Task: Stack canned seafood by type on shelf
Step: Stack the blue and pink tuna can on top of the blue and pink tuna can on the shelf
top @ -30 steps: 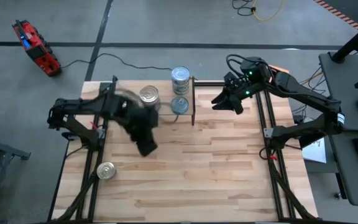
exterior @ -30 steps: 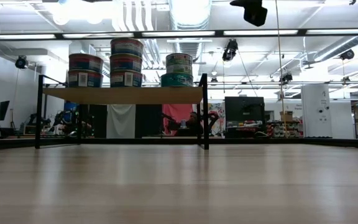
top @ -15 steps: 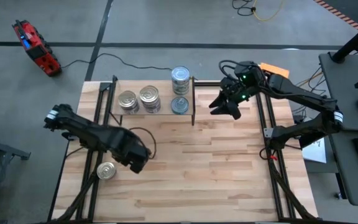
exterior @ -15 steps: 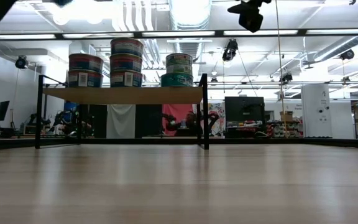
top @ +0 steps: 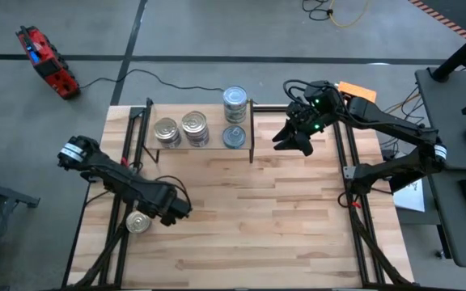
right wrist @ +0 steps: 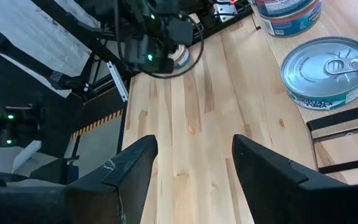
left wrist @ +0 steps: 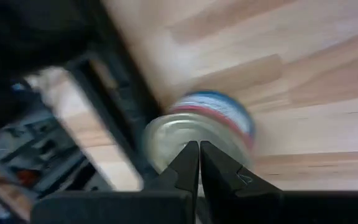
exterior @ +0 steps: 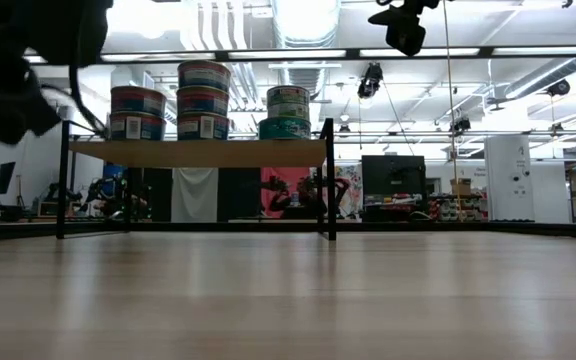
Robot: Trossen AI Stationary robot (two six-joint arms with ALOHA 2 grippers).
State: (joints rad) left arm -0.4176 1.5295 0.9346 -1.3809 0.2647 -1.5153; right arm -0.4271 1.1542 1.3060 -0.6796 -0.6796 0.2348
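Observation:
Tins stand stacked on the shelf at the table's far side, in three stacks in the low view. A silver-lidded tin lies at the shelf's right end. One loose tin, silver lid and blue-red label, stands on the table near its left edge. My left gripper is shut and points down right beside this tin; in the left wrist view its tips show over the lid. My right gripper hangs open, high, right of the shelf. My left gripper's shut fingertips show in front of the loose tin's lid, coming slanting from above. The view is blurred, and I cannot tell whether they touch the tin.
The shelf's black frame and dark end panel stand between the stacks and my right gripper. Black arm-mount rails run along the table's left edge, close to the loose tin. Bare wooden tabletop stretches from the shelf to the near edge.
My left gripper has swung away from the shelf toward the table's near left, come down, and rolled and tipped downward beside the loose tin. It has stayed shut. The tins have kept their places.

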